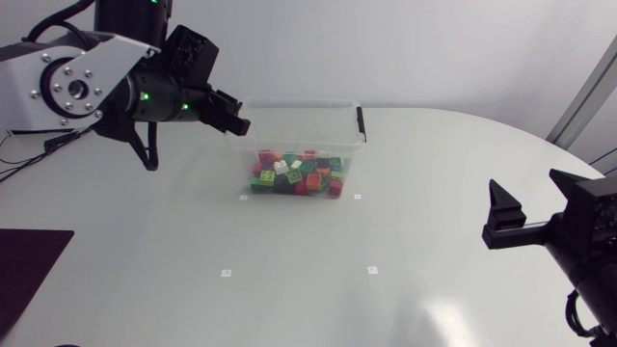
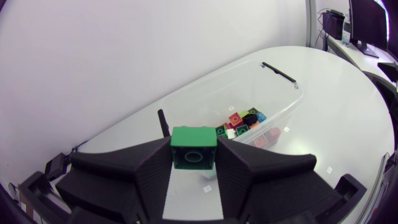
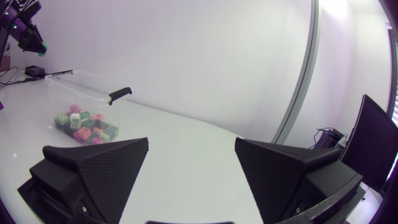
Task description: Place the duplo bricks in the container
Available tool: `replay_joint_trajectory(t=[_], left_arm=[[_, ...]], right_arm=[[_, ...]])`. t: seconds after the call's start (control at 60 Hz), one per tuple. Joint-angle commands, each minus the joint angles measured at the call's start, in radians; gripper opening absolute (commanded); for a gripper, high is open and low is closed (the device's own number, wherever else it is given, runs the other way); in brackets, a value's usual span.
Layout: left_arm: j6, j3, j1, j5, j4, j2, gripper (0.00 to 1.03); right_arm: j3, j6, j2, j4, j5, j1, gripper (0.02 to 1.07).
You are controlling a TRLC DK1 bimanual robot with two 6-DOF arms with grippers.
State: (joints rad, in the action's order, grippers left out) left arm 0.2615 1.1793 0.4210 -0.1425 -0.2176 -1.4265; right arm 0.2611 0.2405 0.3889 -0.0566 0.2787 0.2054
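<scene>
The white bench point(image 1: 318, 299) is smooth and faintly glossy, and a few small square markers point(image 1: 227, 273) lie on it in front of the container point(image 1: 253, 123). The left pincer point(image 2: 194, 163) is clamped on a green duplo brick point(image 2: 193, 146), raised off the bench just beside the container's left end. The container is clear, with a black handle point(image 1: 362, 123) on its right end and a pile of mixed bricks point(image 1: 299, 173) inside. Well to its right, the right pincer point(image 3: 191, 168) is spread wide and holds nothing.

You're looking down from overhead at the whole worktop point(image 1: 289, 289); both wrist cameras are facing the container point(image 1: 299, 104), the right seemingly from farther off.
</scene>
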Motion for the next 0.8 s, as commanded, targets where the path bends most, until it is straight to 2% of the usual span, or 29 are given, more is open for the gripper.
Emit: replay_joint_trajectory(t=[0.0,0.25,0.483,0.683,0.783], left_arm=[[-0.024,0.043,0.002,0.003,0.038,-0.057,0.33],[-0.030,0.103,-0.014,0.003,0.141,-0.199,0.49],[-0.056,0.172,-0.024,0.003,0.178,-0.308,0.49],[-0.067,0.215,-0.028,0.003,0.205,-0.373,0.63],[-0.068,0.238,-0.036,0.003,0.210,-0.413,0.75]], right_arm=[[-0.043,0.029,-0.045,0.015,0.011,0.002,1.02],[-0.126,0.043,-0.157,0.012,0.013,0.003,1.02],[-0.203,0.066,-0.251,-0.012,0.019,-0.006,1.02],[-0.249,0.091,-0.369,0.012,0.022,-0.017,1.02],[-0.252,0.091,-0.371,0.015,0.020,-0.037,1.02]])
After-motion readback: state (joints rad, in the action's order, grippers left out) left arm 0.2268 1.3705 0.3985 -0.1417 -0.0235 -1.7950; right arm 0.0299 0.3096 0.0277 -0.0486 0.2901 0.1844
